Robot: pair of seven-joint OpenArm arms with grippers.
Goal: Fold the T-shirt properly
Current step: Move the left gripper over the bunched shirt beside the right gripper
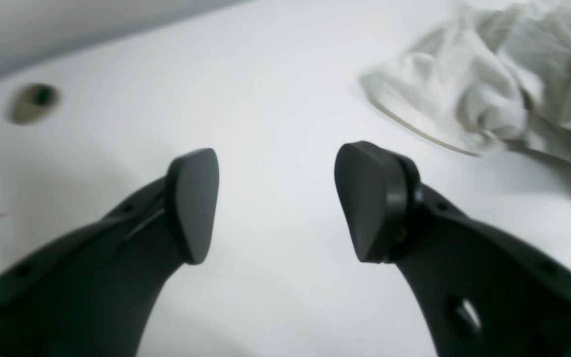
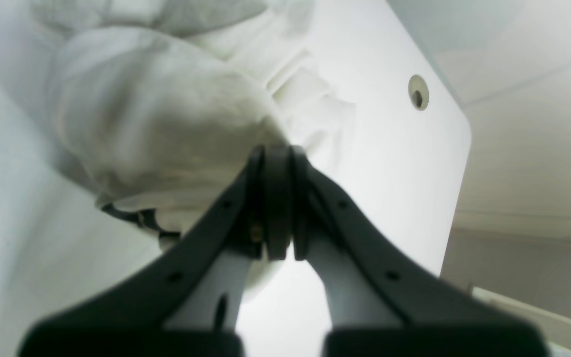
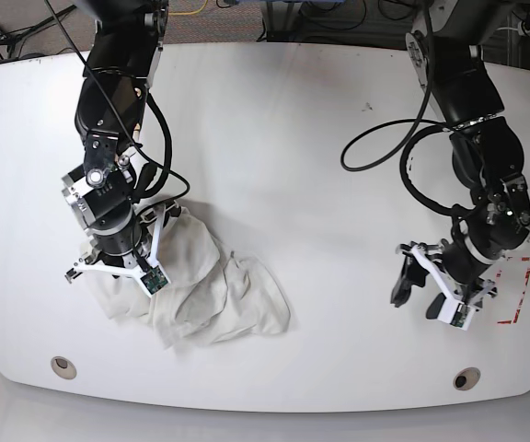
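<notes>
T-shirt (image 3: pixel 196 290) fabric, cream and heavily wrinkled, lies in a crumpled heap on the near left part of the white table (image 3: pixel 293 166), spreading from under the right arm out toward the table's middle. The right gripper (image 2: pixel 279 198) sits at the heap's left side with its two black fingers pressed together; in the right wrist view a bunched fold of the shirt (image 2: pixel 166 129) rises just beyond the tips, and cloth also shows below and between the finger bases, so the gripper is pinching the shirt. A small dark striped bit peeks out under that fold, too blurred to identify. Beyond the cloth in that view, a round hole (image 2: pixel 418 92) marks the table near its rounded corner. The left gripper (image 3: pixel 426 293) is well apart from the shirt, over bare table at the near right, and its fingers (image 1: pixel 194 203) are spread wide with nothing between them. From the left wrist view the shirt (image 1: pixel 503 84) is seen at the upper right, away from the fingertips, with a hemmed edge turned toward the gripper, and another hole (image 1: pixel 33 101) shows at the upper left. Red tape marks (image 3: pixel 513 290) lie on the table just right of the left gripper. Black cables (image 3: pixel 403 157) loop along both arms.
</notes>
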